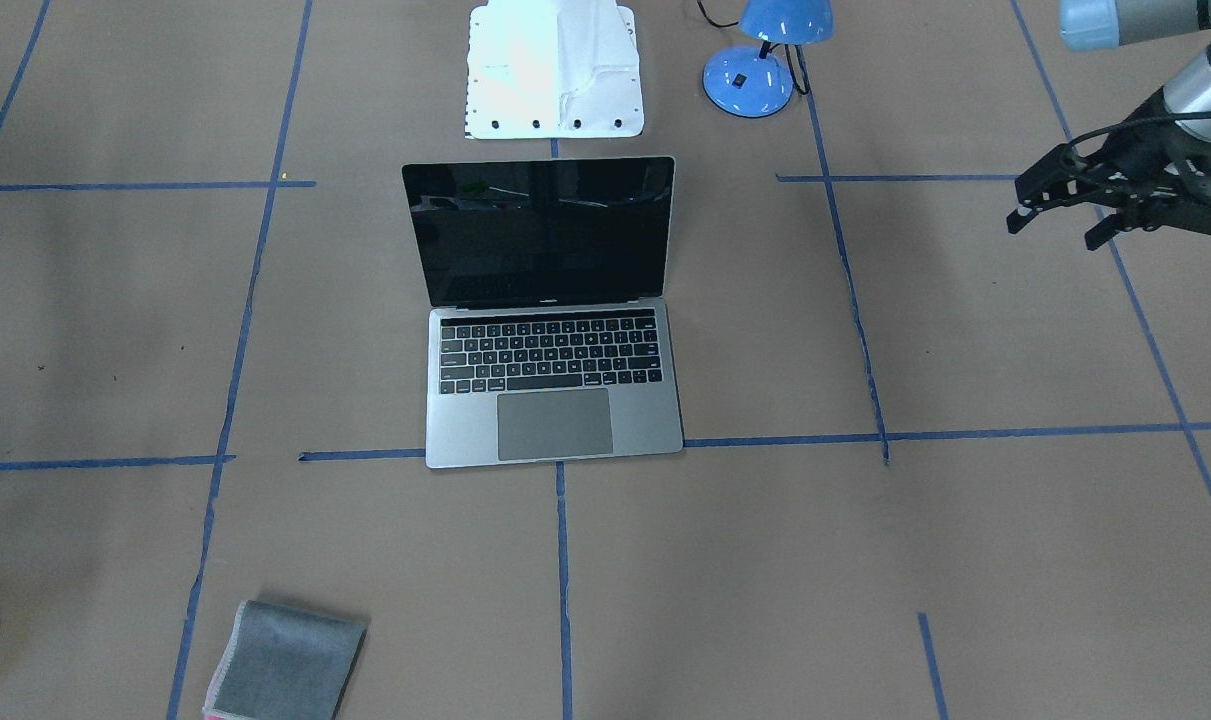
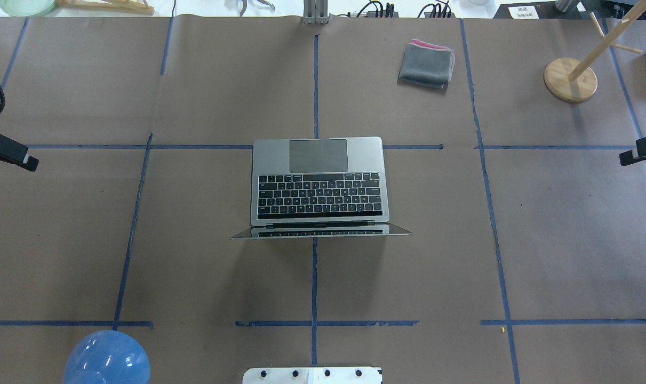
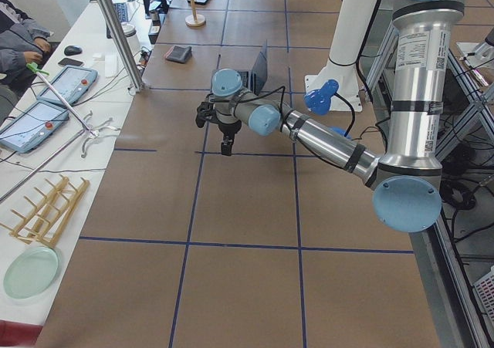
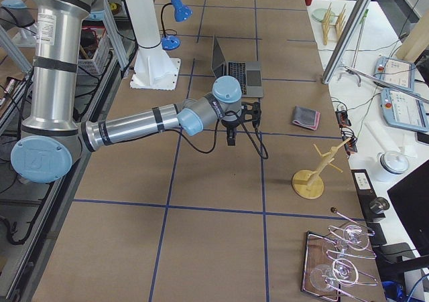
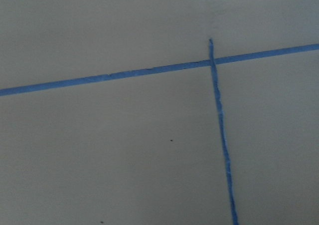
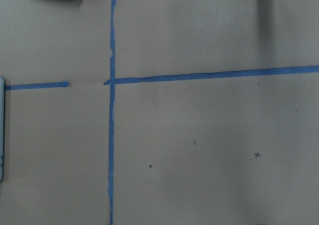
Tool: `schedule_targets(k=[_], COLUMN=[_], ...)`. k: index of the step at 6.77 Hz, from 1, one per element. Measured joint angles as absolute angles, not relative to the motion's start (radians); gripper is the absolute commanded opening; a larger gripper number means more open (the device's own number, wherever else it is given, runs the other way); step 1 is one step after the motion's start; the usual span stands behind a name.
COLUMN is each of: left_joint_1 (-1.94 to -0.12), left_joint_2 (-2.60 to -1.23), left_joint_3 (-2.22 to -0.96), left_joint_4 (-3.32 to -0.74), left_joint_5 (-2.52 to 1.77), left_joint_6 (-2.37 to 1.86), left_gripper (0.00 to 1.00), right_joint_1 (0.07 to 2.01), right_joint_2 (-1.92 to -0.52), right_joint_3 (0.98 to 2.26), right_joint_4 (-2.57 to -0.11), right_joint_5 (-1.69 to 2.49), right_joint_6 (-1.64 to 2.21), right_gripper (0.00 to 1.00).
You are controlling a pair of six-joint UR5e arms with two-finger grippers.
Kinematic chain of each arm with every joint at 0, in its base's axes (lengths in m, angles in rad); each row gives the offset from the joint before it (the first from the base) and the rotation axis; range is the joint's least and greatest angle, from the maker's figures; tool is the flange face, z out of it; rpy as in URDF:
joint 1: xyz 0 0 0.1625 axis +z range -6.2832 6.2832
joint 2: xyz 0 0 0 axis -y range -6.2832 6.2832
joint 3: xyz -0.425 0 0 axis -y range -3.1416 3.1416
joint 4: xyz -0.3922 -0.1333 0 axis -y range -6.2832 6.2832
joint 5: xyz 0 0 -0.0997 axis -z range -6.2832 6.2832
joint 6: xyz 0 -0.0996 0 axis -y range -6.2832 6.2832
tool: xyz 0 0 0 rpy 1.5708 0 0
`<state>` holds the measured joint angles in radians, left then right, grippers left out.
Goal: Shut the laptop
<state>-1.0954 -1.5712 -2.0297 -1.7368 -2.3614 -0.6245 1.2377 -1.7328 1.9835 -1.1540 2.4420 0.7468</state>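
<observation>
Laptop [image 1: 553, 340] sits mid-table, fully open, untouched. The screen stands near upright with a slight lean back toward the robot base; keyboard and trackpad face the operators' side. My read: closing means pushing the lid's top edge away from the base and down.

Left gripper [image 1: 1053, 235] is moving, well off to its side of the table, fingers spread, holding nothing. Right gripper [image 2: 640, 153] is well off on the opposite side; it's spread too. Both wrist cams see mostly brown paper and blue tape, so neither arm is over the laptop yet.

Folded grey cloth [image 2: 427, 65] and blue desk lamp [image 1: 760, 60] are clear of the lid's swing. Task not started.
</observation>
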Motion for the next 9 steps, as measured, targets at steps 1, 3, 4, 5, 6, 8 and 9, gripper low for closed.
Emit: schedule_targets(k=[1, 3, 4, 5, 6, 8, 9], left_joint_1=[-1.035, -0.890, -0.816, -0.757, -0.707, -0.633, -0.599], left_joint_2=[-1.570, -1.580, -1.598, -1.633, -1.672, -1.708, -1.718], left_joint_3=[-2.042, -2.068, -2.093, -2.106, -2.110, -2.112, -2.110], left_joint_4=[-1.811, -1.942, -1.971, -1.980, -1.982, -1.982, -1.981], left_joint_5=[-2.358, -2.315, -2.260, -2.228, -2.214, -2.207, -2.205], left_joint_6=[-0.738, -0.985, -1.100, -1.185, -1.247, -1.305, -1.312], left_gripper=[0.99, 0.41, 0.27, 0.17, 0.05, 0.03, 0.02], right_joint_1=[1.196, 1.114, 1.071, 1.013, 0.920, 0.708, 0.593], right_joint_2=[-1.751, -1.767, -1.771, -1.773, -1.773, -1.773, -1.773], right_joint_3=[1.992, 2.044, 2.078, 2.109, 2.148, 2.223, 2.254], right_joint_4=[-1.075, -0.994, -0.984, -0.981, -0.981, -0.980, -0.980], right_joint_5=[2.433, 2.420, 2.414, 2.391, 2.324, 2.139, 2.031], right_joint_6=[0.845, 1.024, 1.080, 1.128, 1.196, 1.327, 1.381], right_gripper=[0.83, 0.40, 0.34, 0.33, 0.23, 0.03, 0.01])
